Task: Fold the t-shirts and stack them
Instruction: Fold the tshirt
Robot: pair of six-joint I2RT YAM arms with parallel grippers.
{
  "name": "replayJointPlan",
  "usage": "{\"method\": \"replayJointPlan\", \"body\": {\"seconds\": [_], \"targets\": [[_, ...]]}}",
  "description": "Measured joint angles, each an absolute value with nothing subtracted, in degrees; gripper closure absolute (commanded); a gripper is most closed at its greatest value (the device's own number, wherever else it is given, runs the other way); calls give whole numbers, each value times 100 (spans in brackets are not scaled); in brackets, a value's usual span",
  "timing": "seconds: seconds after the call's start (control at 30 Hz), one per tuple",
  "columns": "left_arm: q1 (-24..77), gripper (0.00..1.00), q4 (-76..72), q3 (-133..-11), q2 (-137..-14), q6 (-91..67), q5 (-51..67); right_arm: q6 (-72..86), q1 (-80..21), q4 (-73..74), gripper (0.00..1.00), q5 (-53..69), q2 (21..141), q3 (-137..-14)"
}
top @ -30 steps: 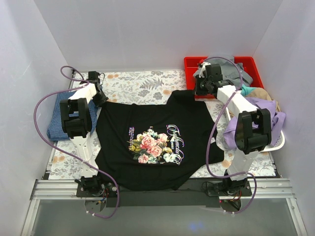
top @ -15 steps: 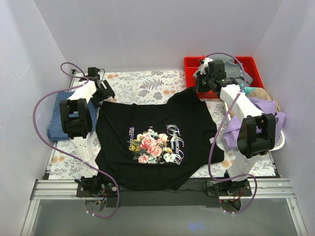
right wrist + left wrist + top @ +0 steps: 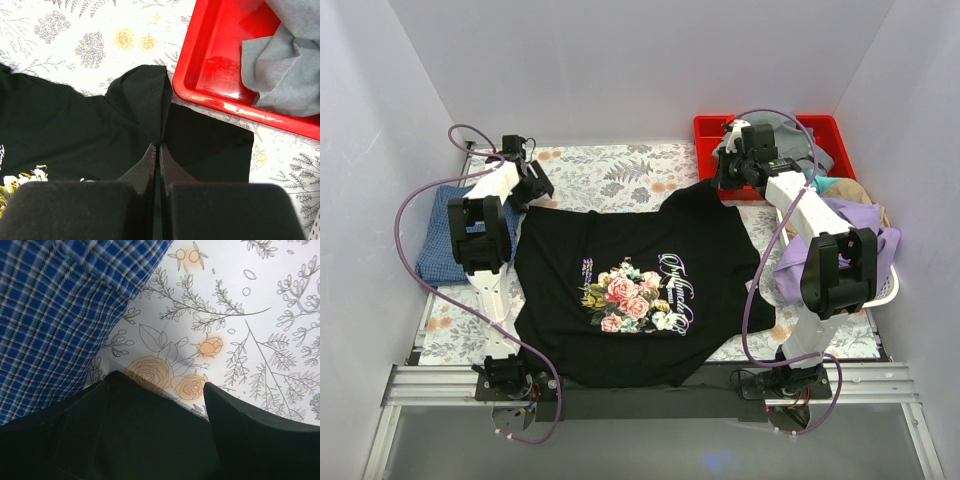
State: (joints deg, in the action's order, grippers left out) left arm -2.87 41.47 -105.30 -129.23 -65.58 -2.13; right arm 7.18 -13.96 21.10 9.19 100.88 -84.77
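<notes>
The black t-shirt (image 3: 640, 290) with a pink-rose print lies spread face up on the floral tablecloth (image 3: 610, 170). My right gripper (image 3: 725, 183) is shut on a pinched fold of the black t-shirt (image 3: 145, 95) at its far right shoulder, next to the red tray. Beside the shirt's far left corner my left gripper (image 3: 537, 190) stands open; in its wrist view the left gripper (image 3: 162, 379) shows the black shirt's corner between its tips. A folded blue checked t-shirt (image 3: 440, 240) lies at the table's left edge, and this blue t-shirt (image 3: 55, 315) sits just left of my left gripper's fingers.
A red tray (image 3: 840, 135) at the back right holds grey cloth (image 3: 790, 135); the red tray (image 3: 200, 75) is close to my right gripper. A white basket (image 3: 890, 285) with purple and tan garments stands at the right edge. Pale walls enclose three sides.
My left gripper has opened, let go of the black shirt's far left corner and drawn slightly back. The right gripper stays shut on the shoulder fold and has risen a little.
</notes>
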Motion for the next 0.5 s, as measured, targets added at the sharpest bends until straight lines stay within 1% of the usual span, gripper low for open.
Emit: {"method": "replayJointPlan", "body": {"seconds": [0.1, 0.23, 0.33, 0.37, 0.4, 0.5], "targets": [[-283, 24, 4071, -10377, -12866, -6532, -233, 727, -1396, 2110, 99, 921, 10095, -8477], [-281, 29, 4062, -10357, -12860, -6499, -259, 731, -1396, 2110, 99, 926, 10099, -8477], [-281, 44, 4093, -10353, -12860, -6455, -322, 731, -1396, 2110, 99, 928, 10099, -8477], [-281, 50, 4110, -10348, -12862, -6440, -351, 731, -1396, 2108, 99, 928, 10099, -8477], [-281, 60, 4130, -10337, -12862, -6425, -375, 731, -1396, 2108, 99, 928, 10099, -8477], [-285, 69, 4132, -10267, -12857, -6372, -464, 731, -1396, 2110, 99, 928, 10099, -8477]]}}
